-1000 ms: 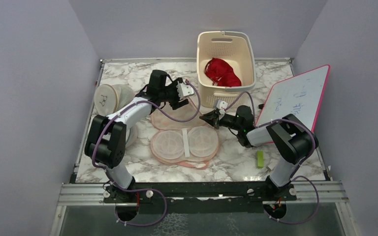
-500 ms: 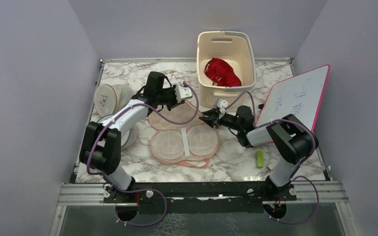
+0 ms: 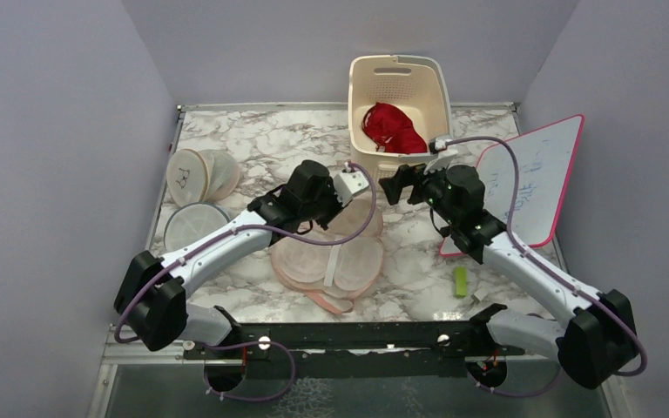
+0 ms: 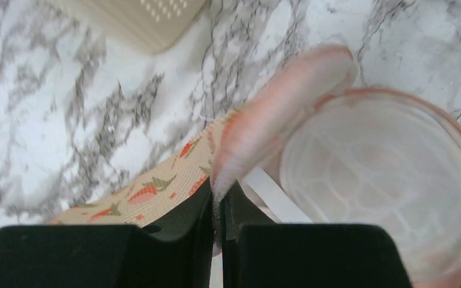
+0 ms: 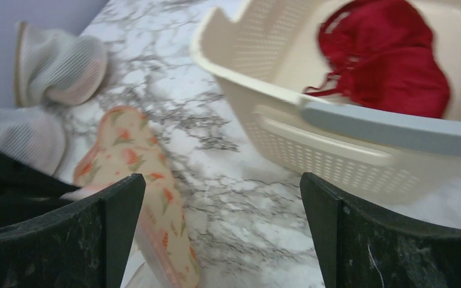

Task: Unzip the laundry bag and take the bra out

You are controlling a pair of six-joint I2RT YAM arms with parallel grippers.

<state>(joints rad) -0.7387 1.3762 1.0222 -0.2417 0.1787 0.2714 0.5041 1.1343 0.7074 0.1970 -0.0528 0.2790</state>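
The left gripper pinches up a flap of the laundry bag, and the right gripper gapes empty, likely because the bra (at 12 o'clock) already lies in the basket.

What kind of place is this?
Probably a robot test lab: plain walls box in a marble-patterned table, a left arm and a right arm are bolted to its near edge, and a whiteboard sits near a laundry basket.

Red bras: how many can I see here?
1. The bra lies bunched inside the cream basket at the far side of the table. It is a crumpled heap, so a second piece underneath could be hidden.
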